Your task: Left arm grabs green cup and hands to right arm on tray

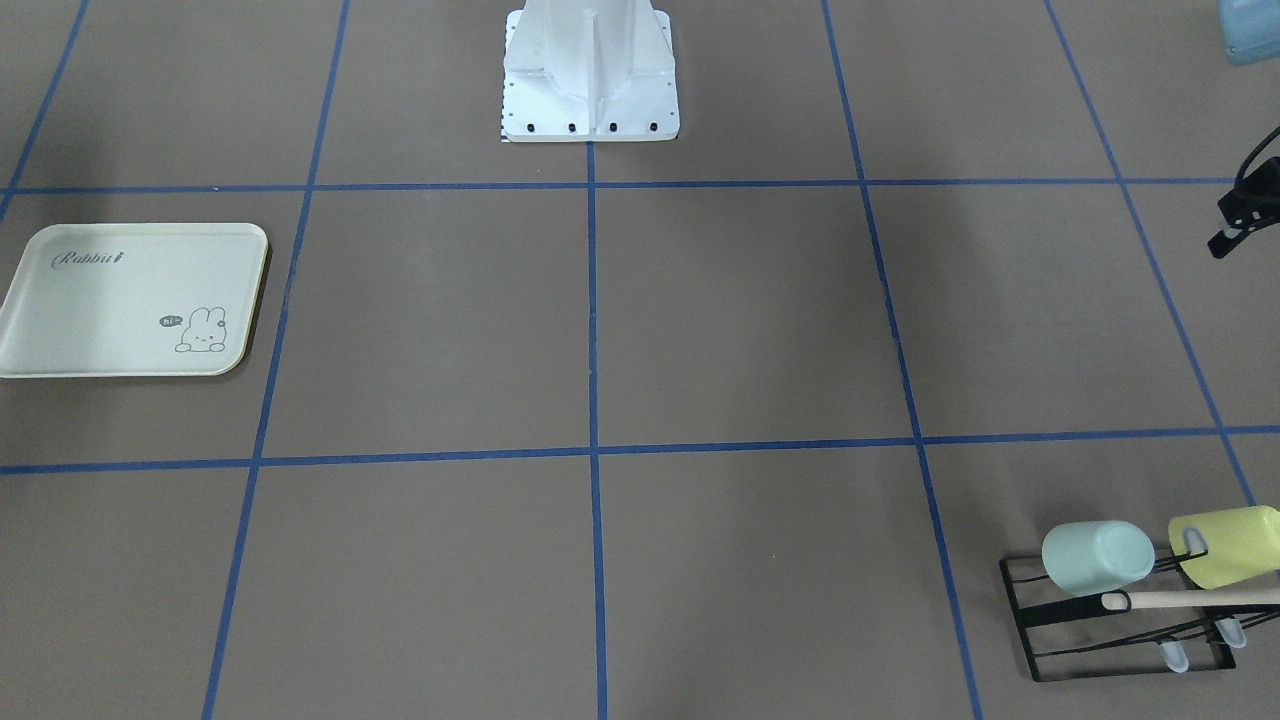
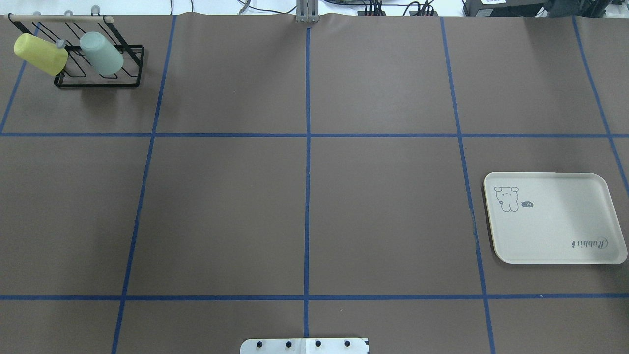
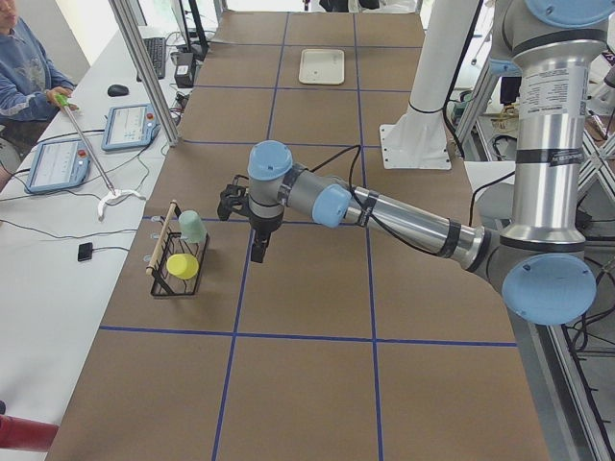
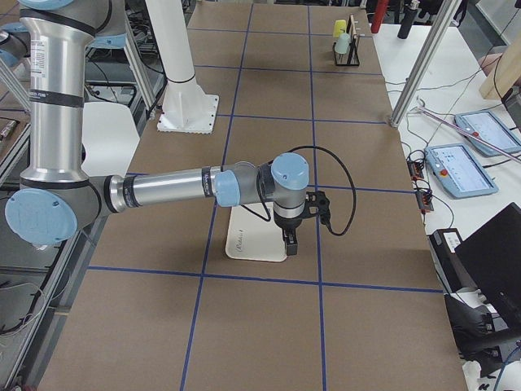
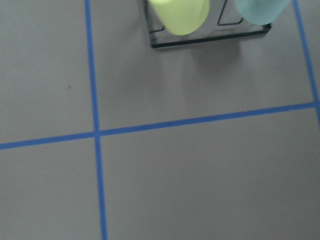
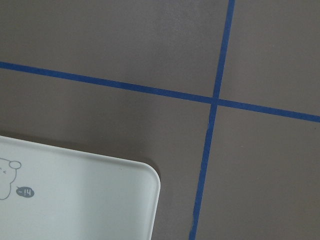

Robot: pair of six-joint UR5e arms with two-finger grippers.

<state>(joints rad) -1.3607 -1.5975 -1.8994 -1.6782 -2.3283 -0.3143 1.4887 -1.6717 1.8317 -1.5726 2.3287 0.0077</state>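
Note:
The green cup (image 2: 101,53) is a pale mint tumbler hung tilted on the black wire rack (image 2: 98,81) at the table's far left corner, beside a yellow-green cup (image 2: 40,54). It also shows in the front view (image 1: 1097,557) and at the top edge of the left wrist view (image 5: 260,9). My left gripper (image 3: 258,252) hangs above the table on the robot's side of the rack, apart from the cups. Only its edge shows in the front view (image 1: 1240,215), so I cannot tell its state. My right gripper (image 4: 290,240) hovers over the cream tray (image 2: 553,216). I cannot tell its state.
A wooden bar (image 1: 1190,598) runs along the rack's top. The robot's white base (image 1: 590,90) stands at mid-table on the robot's side. Blue tape lines grid the brown table. An operator (image 3: 24,72) sits beyond the far edge, with tablets and cables.

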